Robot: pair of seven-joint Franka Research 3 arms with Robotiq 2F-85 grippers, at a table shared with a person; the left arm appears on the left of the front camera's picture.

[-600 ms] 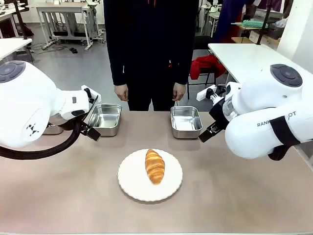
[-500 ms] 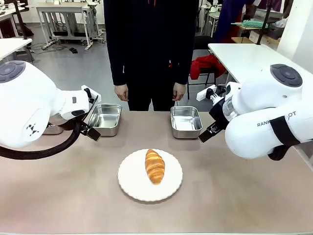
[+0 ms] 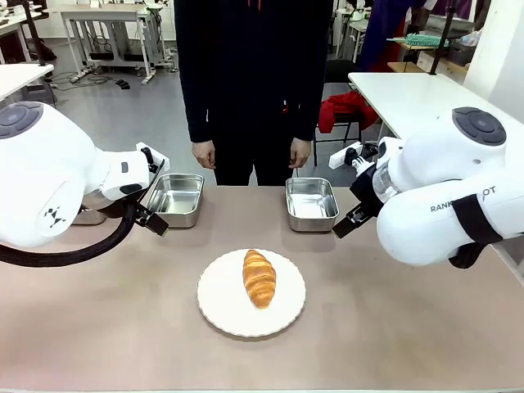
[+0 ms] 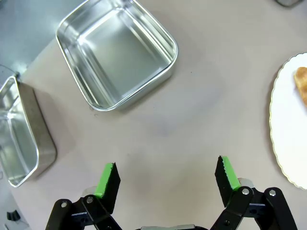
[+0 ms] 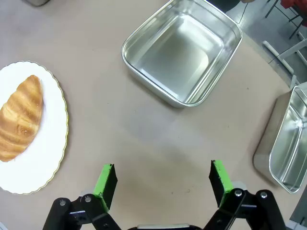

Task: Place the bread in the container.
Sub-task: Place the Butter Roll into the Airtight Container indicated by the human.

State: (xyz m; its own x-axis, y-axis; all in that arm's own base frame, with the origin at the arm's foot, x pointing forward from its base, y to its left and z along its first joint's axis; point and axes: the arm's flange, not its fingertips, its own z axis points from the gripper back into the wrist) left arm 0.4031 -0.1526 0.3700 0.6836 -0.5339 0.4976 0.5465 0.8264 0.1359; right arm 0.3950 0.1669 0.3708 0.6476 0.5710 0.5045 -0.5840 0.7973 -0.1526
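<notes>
Though poised above the surface [image 3: 426, 327], yet to start on anything: none of the task done, all of it left. Left gripper [image 4: 168, 173] wide open and empty; right gripper [image 5: 163, 176] likewise spread, holding nothing. Bread [image 5: 21, 117] lying on the plate [image 5: 33, 167], ahead and to the left of the right gripper, well apart from it; from the left gripper, off to the right, only a sliver at the edge. Left to do, by judgement: reach over, close on the bread, lift, carry to a pan, let go. Right pan [image 5: 182, 50] straight ahead of the right gripper, bare inside; left pan [image 4: 115, 52] ahead and slightly left of the left gripper, also bare. Third pan [image 4: 21, 139] to the left of the left gripper, fourth pan [image 5: 288, 143] to the right of the right gripper. Person [image 3: 254, 82] beyond the pans, hands [image 3: 203, 154] hanging down, off the surface. Nothing standing between either gripper and the bread, nor between plate and pans
</notes>
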